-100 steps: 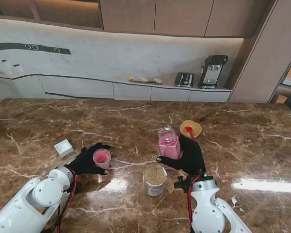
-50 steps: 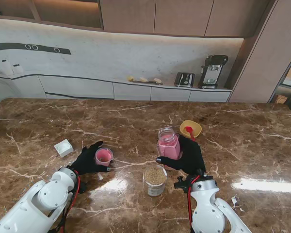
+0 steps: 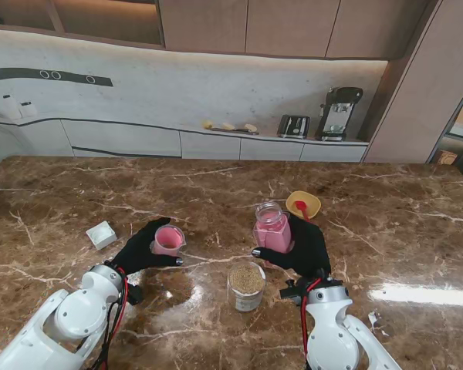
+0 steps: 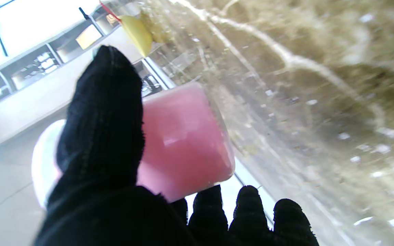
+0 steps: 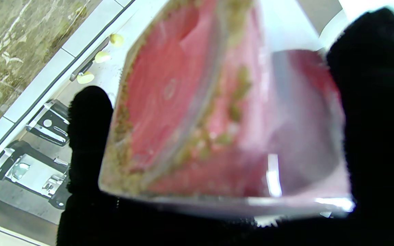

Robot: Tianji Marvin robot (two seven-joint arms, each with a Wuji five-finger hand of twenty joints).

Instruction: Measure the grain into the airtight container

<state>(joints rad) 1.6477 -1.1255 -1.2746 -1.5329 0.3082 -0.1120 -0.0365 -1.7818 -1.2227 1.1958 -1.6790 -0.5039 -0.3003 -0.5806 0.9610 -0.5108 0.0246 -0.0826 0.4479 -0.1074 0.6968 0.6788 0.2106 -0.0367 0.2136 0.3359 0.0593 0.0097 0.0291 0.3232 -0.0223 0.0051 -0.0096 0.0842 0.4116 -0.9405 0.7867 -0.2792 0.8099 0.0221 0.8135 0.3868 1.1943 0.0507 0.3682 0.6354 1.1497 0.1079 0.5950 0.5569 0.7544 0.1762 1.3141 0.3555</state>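
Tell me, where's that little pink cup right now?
In the stand's view the pink cup is on the robot's left, held in the left hand, with a white block further left and the jar of grain to its right, nearer to me.

Brown marble table [image 3: 77, 193]: grain jar [image 3: 247, 287], yellow bowl [image 3: 303, 204], white box [image 3: 101, 234]

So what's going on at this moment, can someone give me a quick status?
Left hand around small pink cup. Right hand shut on pink jar, lid off. Grain jar between them, nearer to me. Nothing blocking.
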